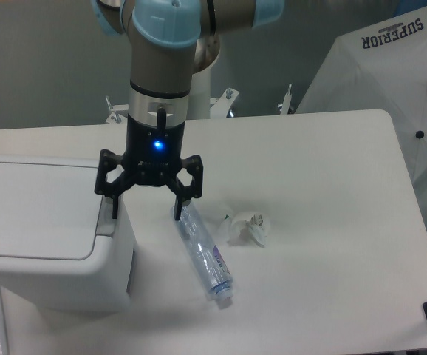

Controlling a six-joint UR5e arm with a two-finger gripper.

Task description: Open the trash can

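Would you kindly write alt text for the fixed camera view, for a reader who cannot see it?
A robot arm's open gripper hangs over the right edge of a closed light grey trash can on a white table. Beside it lie a clear plastic bottle and a crumpled wrapper.

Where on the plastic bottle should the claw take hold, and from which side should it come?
Grip the plastic bottle at mid-body, coming from above, fingers across its narrow width. It lies flat on the table, long axis diagonal, so the sides are free. The open claw would need turning to straddle it.
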